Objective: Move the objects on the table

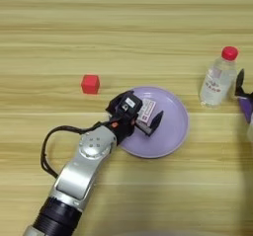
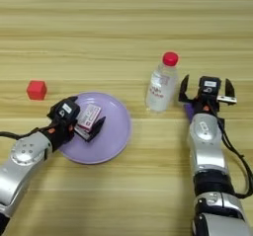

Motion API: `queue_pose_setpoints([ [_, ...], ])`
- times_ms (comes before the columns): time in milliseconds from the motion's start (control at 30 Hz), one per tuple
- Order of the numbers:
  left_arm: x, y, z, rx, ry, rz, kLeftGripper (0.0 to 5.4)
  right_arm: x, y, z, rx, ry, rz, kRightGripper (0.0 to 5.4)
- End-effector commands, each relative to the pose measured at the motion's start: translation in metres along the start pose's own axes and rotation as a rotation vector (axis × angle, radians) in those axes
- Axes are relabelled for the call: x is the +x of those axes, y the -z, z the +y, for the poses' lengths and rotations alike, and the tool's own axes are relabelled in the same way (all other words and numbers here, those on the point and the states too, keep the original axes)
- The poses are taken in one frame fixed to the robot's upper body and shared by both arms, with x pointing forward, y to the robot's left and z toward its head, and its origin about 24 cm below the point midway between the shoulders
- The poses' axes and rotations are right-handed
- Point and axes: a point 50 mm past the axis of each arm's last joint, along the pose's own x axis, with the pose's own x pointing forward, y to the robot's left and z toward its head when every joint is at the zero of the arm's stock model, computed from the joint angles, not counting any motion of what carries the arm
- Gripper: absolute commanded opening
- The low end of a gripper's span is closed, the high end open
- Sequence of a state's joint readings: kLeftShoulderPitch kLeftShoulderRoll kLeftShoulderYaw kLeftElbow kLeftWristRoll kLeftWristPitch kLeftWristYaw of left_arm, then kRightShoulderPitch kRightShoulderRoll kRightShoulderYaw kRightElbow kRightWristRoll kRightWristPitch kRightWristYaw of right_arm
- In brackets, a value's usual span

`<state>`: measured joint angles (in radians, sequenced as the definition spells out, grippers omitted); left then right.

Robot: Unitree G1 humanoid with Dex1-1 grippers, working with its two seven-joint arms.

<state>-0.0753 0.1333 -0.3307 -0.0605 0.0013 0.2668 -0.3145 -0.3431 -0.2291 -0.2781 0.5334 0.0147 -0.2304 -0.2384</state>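
Wooden table (image 1: 148, 13), light with horizontal grain stripes, fills both views. Nearest, the left arm reaches in from the lower left, its left gripper (image 1: 143, 116) over the lilac plate (image 1: 173, 131), fingers open around the white box (image 1: 147, 110), whose underside is hidden. The red cube (image 1: 90, 84) sits just beyond and to the left of it. The right gripper (image 2: 206, 91) points level with fingers apart, the clear bottle (image 2: 161, 84) just to its left, untouched.
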Motion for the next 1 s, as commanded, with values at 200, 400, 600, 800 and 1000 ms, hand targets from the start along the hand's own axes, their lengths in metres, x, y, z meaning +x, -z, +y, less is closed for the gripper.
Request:
queue_pose_setpoints([
  [200, 0.005, 0.012, -0.004, 0.005, 0.043, 0.089, 5.36, 0.000, -0.002, -0.006, 0.038, 0.050, -0.002, 5.40],
  [400, 0.009, 0.010, -0.011, 0.014, 0.077, 0.099, 5.36, 0.000, -0.002, -0.006, 0.044, 0.055, 0.002, 5.40],
  [600, 0.011, 0.015, -0.012, 0.021, 0.079, 0.150, 5.36, 0.000, -0.002, -0.006, 0.047, 0.054, 0.004, 5.40],
  [800, 0.014, 0.017, -0.009, 0.007, 0.062, 0.194, 5.36, -0.001, -0.002, -0.006, 0.050, 0.054, 0.004, 5.40],
  [1000, 0.013, 0.020, -0.002, -0.006, 0.026, 0.201, 5.36, -0.001, -0.003, -0.006, 0.053, 0.052, 0.000, 5.40],
])
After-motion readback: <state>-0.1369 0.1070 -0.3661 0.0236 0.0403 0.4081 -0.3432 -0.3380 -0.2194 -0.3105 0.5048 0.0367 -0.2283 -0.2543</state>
